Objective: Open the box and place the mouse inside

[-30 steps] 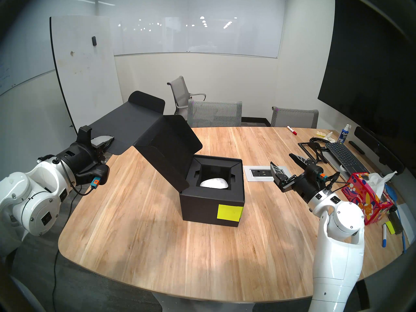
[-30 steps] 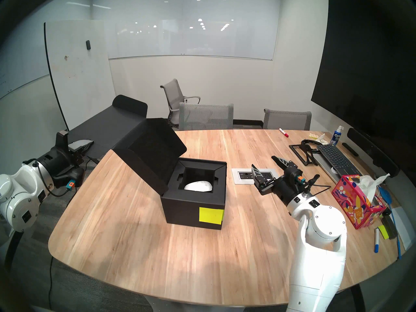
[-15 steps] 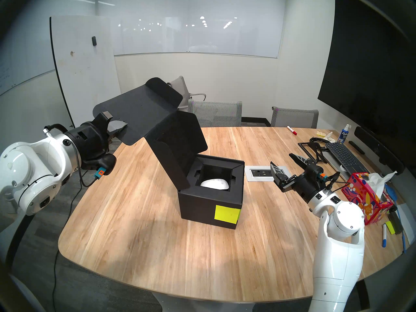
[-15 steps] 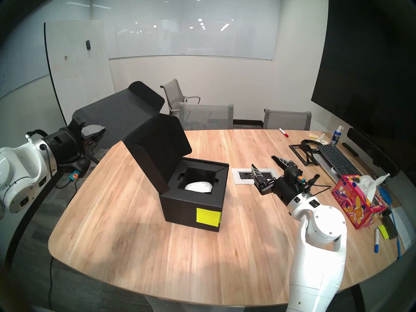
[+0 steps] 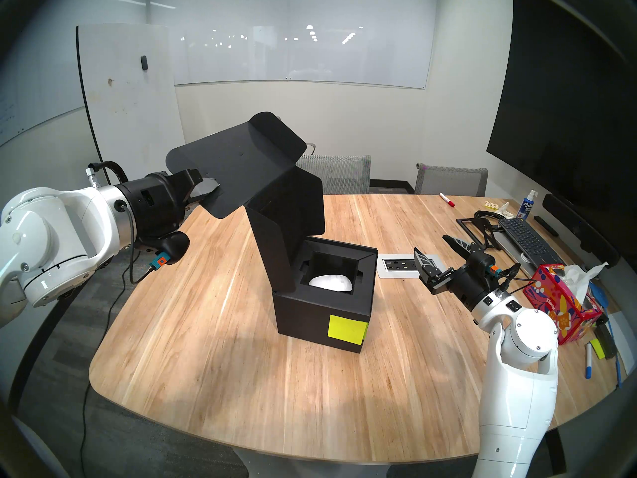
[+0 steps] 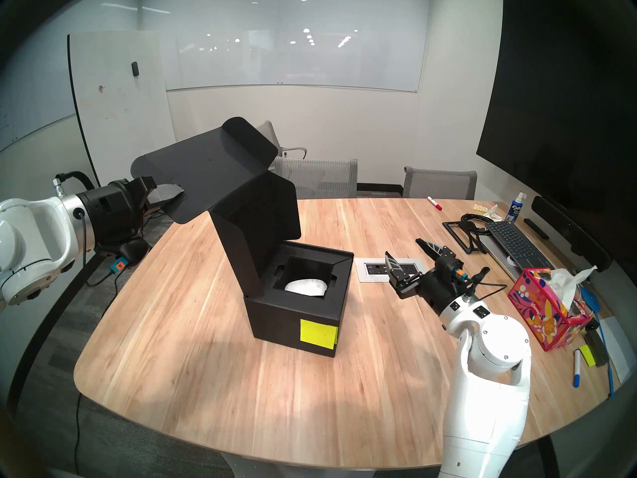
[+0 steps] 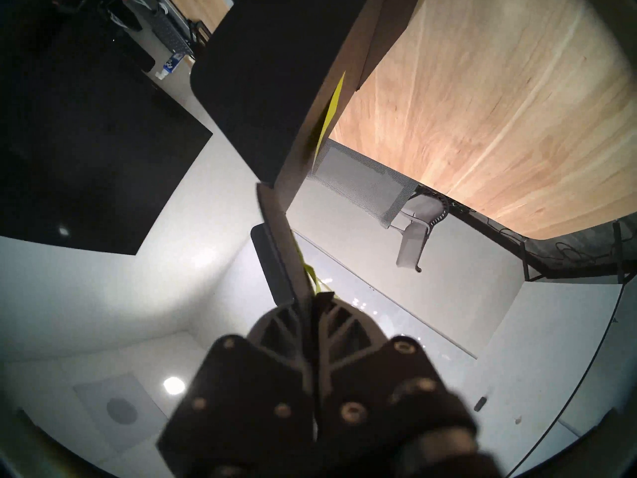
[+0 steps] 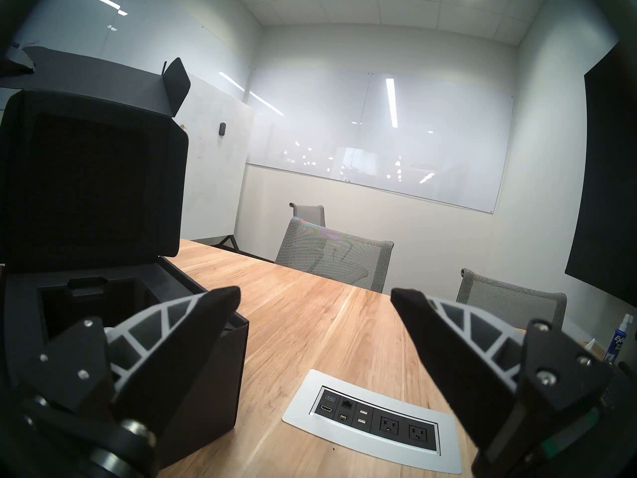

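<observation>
Two pincers appear. My left pincer is pressed together on the outer edge of the lid of the black box, holding that long flap raised above the desk's left edge; in the left wrist view my fingers clamp the thin card edge-on, with a strip of yellow-green note beside them. My right pincer is spread wide and holds nothing, hanging level above the desk toward its right side, just short of the grey power outlet plate. The box stands near the desk's middle, its body flat on the wood, its lid hinged up on the left side and folded over at the top. A yellow-green sticky note marks the box's near right corner. The white mouse lies inside the box, in the square recess of the black insert. A patterned tissue box and a keyboard sit along the desk's right edge
</observation>
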You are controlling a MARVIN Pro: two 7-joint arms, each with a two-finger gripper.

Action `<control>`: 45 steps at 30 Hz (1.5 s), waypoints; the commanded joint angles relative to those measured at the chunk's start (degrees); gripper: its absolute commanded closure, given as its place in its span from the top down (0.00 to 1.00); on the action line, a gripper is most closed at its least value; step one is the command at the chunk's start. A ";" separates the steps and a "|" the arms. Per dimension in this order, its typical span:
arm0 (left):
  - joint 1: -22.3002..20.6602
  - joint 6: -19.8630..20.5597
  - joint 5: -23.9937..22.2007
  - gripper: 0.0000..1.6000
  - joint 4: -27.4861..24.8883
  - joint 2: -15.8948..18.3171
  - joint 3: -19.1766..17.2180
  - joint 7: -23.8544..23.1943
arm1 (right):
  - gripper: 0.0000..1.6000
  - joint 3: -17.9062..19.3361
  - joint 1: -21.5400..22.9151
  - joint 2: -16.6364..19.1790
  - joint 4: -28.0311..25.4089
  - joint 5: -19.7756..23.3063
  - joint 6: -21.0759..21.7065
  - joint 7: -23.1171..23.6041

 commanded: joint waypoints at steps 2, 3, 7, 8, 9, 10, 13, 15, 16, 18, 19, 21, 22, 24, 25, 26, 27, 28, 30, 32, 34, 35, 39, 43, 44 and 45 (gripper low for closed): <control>-1.08 -4.62 1.60 0.00 -0.49 1.73 -0.06 1.98 | 1.00 0.09 0.63 0.09 -1.08 0.28 -0.27 -0.06; -1.30 -5.10 2.00 0.00 -0.49 1.82 -0.13 2.22 | 1.00 0.09 0.63 0.09 -1.06 0.28 -0.27 -0.06; -1.72 -6.90 3.01 0.00 -0.49 2.11 0.04 3.24 | 1.00 0.09 0.63 0.09 -1.02 0.25 -0.26 -0.06; -1.81 -7.25 3.35 0.00 -0.49 2.17 0.06 3.48 | 1.00 0.08 0.63 0.09 -1.01 0.25 -0.26 -0.05; -1.89 -7.69 3.57 0.00 -0.49 2.24 0.14 3.76 | 1.00 0.08 0.63 0.10 -1.00 0.25 -0.26 -0.05; -1.94 -8.02 3.71 0.00 -0.49 2.29 0.22 4.00 | 1.00 0.08 0.63 0.10 -0.99 0.24 -0.26 -0.05; -2.34 -9.11 4.42 0.00 -0.49 2.45 0.19 4.75 | 1.00 0.08 0.63 0.10 -0.95 0.23 -0.25 -0.05; -2.62 -9.80 5.00 0.00 -0.49 2.54 0.16 5.25 | 1.00 0.07 0.63 0.10 -0.93 0.23 -0.25 -0.05; -2.69 -10.13 5.14 0.00 -0.49 2.59 0.22 5.50 | 1.00 0.07 0.63 0.10 -0.92 0.23 -0.25 -0.05; -2.85 -10.82 5.72 0.00 -0.49 2.67 0.28 5.99 | 1.00 0.07 0.62 0.10 -0.90 0.22 -0.25 -0.05; -2.87 -11.21 5.95 0.00 -0.49 2.72 0.40 6.30 | 1.00 0.07 0.62 0.10 -0.89 0.22 -0.25 -0.05; -2.89 -12.00 6.47 0.00 -0.49 2.80 0.67 6.98 | 1.00 0.06 0.62 0.11 -0.87 0.21 -0.24 -0.04; -2.88 -12.34 6.72 0.00 -0.49 2.83 0.81 7.29 | 1.00 0.06 0.62 0.11 -0.85 0.21 -0.24 -0.04; -2.96 -12.69 7.06 0.00 -0.49 2.86 0.85 7.55 | 1.00 0.06 0.62 0.11 -0.84 0.20 -0.24 -0.04; -2.98 -13.36 7.48 0.00 -0.49 2.92 1.23 8.20 | 1.00 0.06 0.62 0.11 -0.83 0.20 -0.24 -0.04; -3.10 -13.64 7.91 0.00 -0.49 2.94 1.27 8.48 | 1.00 0.06 0.62 0.11 -0.82 0.20 -0.24 -0.04; -3.11 -13.94 8.12 0.00 -0.49 2.96 1.53 8.85 | 1.00 0.05 0.62 0.11 -0.81 0.20 -0.24 -0.04; -3.20 -14.22 8.55 0.00 -0.49 2.97 1.63 9.19 | 1.00 0.05 0.62 0.11 -0.80 0.19 -0.24 -0.04; -3.38 -14.70 9.27 0.00 -0.49 2.98 1.84 9.81 | 1.00 0.05 0.62 0.11 -0.78 0.19 -0.24 -0.04; -3.54 -15.14 10.07 0.00 -0.49 2.98 2.07 10.39 | 1.00 0.05 0.62 0.11 -0.77 0.19 -0.24 -0.04; -3.70 -15.47 10.86 0.00 -0.49 2.98 2.18 10.95 | 1.00 0.05 0.62 0.11 -0.76 0.18 -0.24 -0.04; -3.75 -15.59 11.11 0.00 -0.49 2.98 2.25 11.16 | 1.00 0.05 0.62 0.11 -0.75 0.18 -0.24 -0.04; -4.03 -15.97 12.32 0.00 -0.49 2.98 2.35 12.02 | 1.00 0.05 0.62 0.11 -0.72 0.17 -0.23 -0.03; -4.57 -16.35 14.02 0.00 -0.49 2.98 2.32 13.14 | 1.00 0.05 0.62 0.12 -0.68 0.17 -0.23 -0.03; -4.70 -16.43 14.43 0.00 -0.49 2.98 2.31 13.42 | 1.00 0.05 0.62 0.12 -0.67 0.16 -0.23 -0.03; -4.79 -16.47 14.68 0.00 -0.49 2.98 2.30 13.59 | 1.00 0.04 0.62 0.12 -0.66 0.16 -0.23 -0.03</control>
